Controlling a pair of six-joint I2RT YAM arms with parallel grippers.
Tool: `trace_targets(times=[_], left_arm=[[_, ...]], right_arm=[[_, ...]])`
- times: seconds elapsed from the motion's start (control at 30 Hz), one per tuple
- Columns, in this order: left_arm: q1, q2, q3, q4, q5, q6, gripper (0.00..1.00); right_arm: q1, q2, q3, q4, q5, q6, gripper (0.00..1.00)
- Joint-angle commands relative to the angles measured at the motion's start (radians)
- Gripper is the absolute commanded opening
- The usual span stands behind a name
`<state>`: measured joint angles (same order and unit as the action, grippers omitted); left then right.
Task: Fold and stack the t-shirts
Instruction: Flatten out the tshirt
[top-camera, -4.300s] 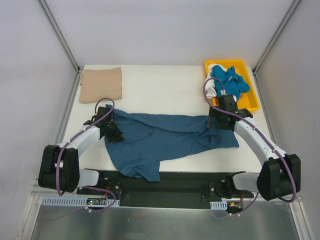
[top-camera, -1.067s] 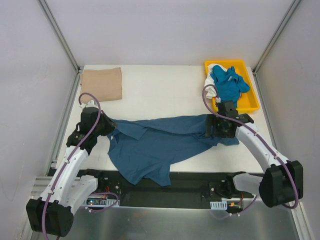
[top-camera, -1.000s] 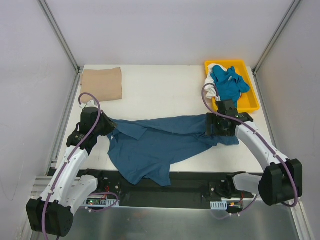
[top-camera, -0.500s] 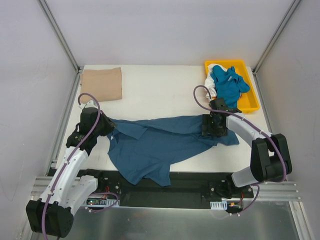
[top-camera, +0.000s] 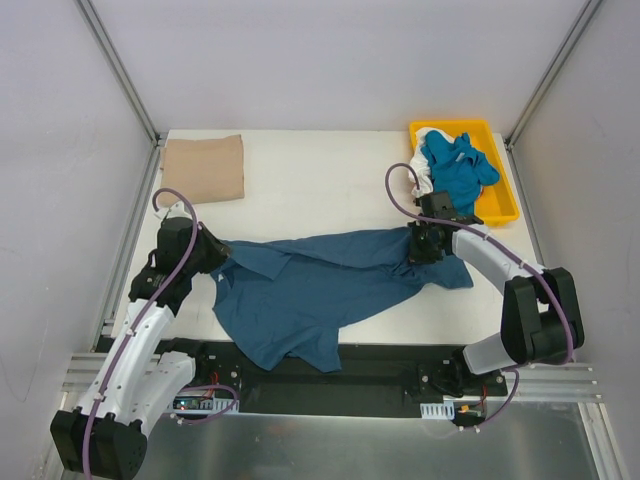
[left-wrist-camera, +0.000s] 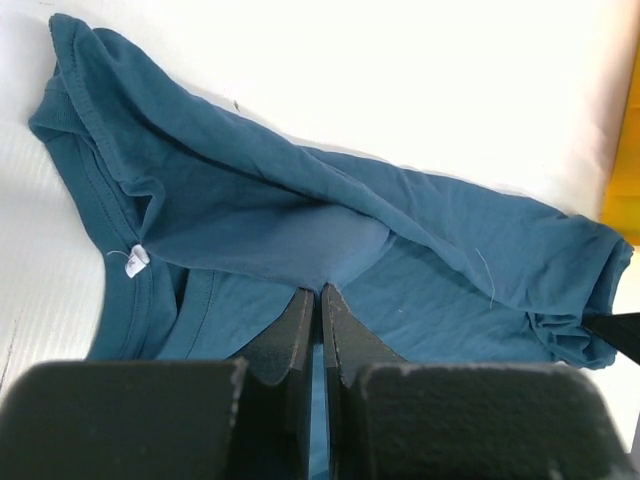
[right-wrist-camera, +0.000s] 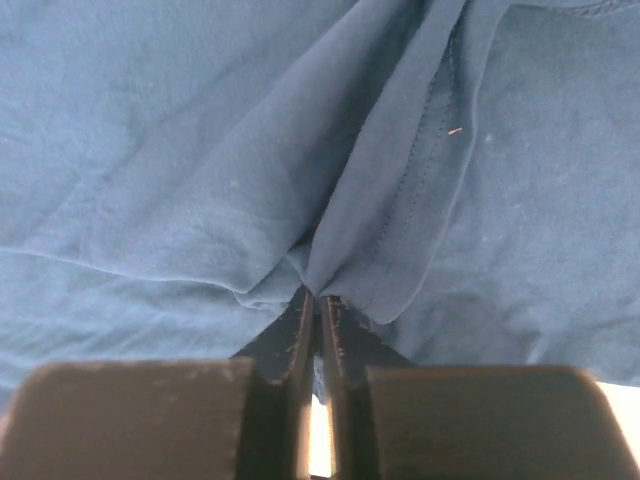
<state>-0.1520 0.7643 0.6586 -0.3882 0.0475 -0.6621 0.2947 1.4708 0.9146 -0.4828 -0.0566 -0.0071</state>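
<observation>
Viewing from the top external camera: the left claw sits at the left end of the dark teal t-shirt and the right claw at its right end. The jaw gap cannot be resolved from here. The shirt lies crumpled on the near half of the worktop, long axis left to right, with one lobe reaching over the near edge. The tan t-shirt lies folded at the far left corner, well apart. The bright blue t-shirt and the white t-shirt are heaped in the yellow tray at far right.

Left wrist: the left claw is closed to a hairline slit, pinching teal cloth. The collar with its white label lies to the left, and the body runs off to the right.

Right wrist: the right claw is pressed together on a gathered fold with a stitched hem.
</observation>
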Motion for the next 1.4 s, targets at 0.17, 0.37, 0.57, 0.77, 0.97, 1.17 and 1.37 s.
trace_targets(times=[0.17, 0.37, 0.57, 0.77, 0.97, 1.17, 1.37], left_arm=[[-0.009, -0.072, 0.143, -0.011, -0.078, 0.012, 0.00], [-0.009, -0.129, 0.364, 0.005, -0.142, 0.051, 0.00], [-0.009, -0.148, 0.621, 0.097, -0.074, 0.131, 0.00], [-0.009, -0.079, 0.956, 0.100, -0.049, 0.239, 0.00], [-0.009, 0.007, 1.194, 0.098, -0.071, 0.314, 0.00], [-0.009, 0.160, 1.323, 0.098, -0.124, 0.364, 0.00], [-0.008, 0.435, 1.423, 0.098, -0.234, 0.438, 0.00]], right_arm=[[0.008, -0.232, 0.087, -0.017, 0.024, 0.004, 0.01], [0.008, -0.536, 0.243, -0.028, 0.026, -0.016, 0.01], [0.008, -0.688, 0.473, -0.046, -0.051, -0.036, 0.01], [0.008, -0.715, 0.711, -0.086, -0.120, -0.051, 0.01], [0.008, -0.672, 0.915, -0.117, -0.144, -0.074, 0.01], [0.008, -0.554, 0.989, -0.122, -0.080, -0.105, 0.01], [0.003, -0.350, 1.012, -0.091, -0.029, -0.116, 0.01]])
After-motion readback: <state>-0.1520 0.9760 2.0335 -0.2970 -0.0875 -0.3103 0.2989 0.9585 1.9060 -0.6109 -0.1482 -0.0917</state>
